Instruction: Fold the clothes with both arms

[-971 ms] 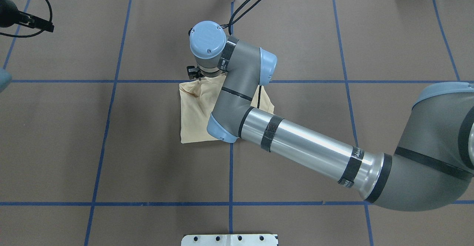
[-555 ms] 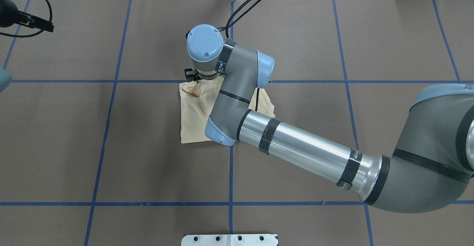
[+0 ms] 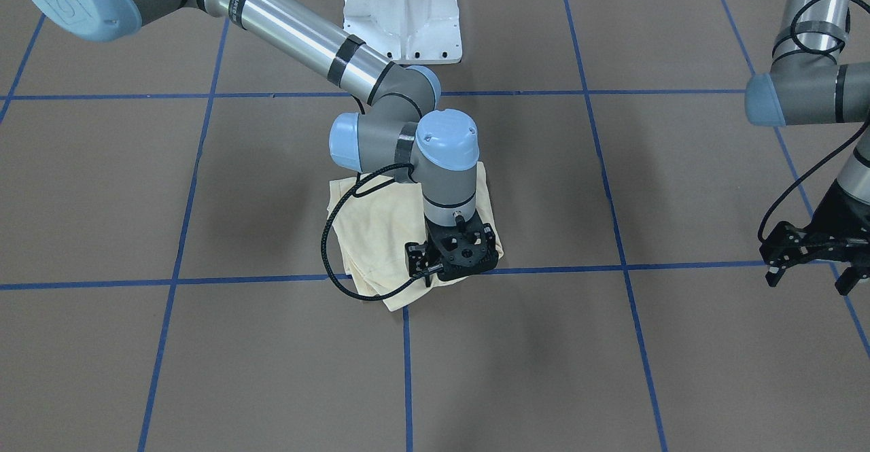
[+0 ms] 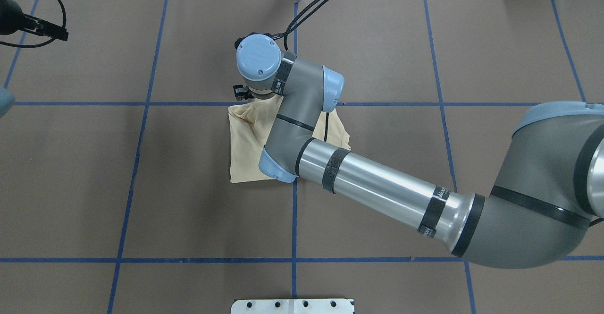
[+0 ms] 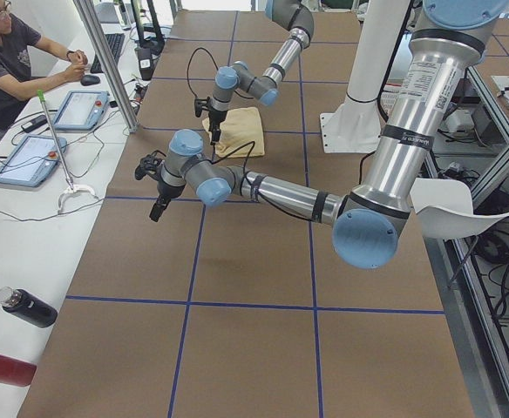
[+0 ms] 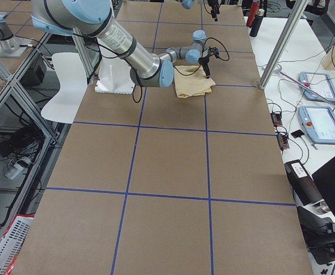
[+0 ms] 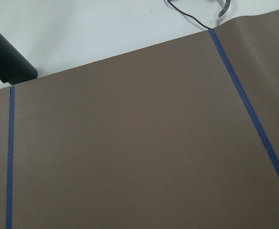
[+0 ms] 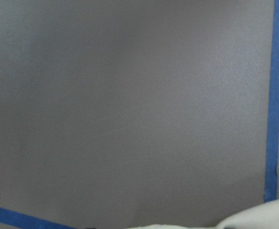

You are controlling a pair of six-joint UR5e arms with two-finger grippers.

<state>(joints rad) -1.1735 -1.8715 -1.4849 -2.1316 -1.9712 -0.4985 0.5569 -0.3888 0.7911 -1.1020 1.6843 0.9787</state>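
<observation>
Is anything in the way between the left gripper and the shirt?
Nothing visible. Only bare table lies between the left gripper and the shirt. The right gripper is over the shirt's corner on that side.

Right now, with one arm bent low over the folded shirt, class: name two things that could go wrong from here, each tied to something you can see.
1. The right claw sits down at the edge of the shirt; it is open and grips no cloth. If it closes on the cloth, lifting away might pull the fold open.
2. Its black cable loops low over the shirt and may drag it. The left claw, open and far off, cannot pin anything.
</observation>
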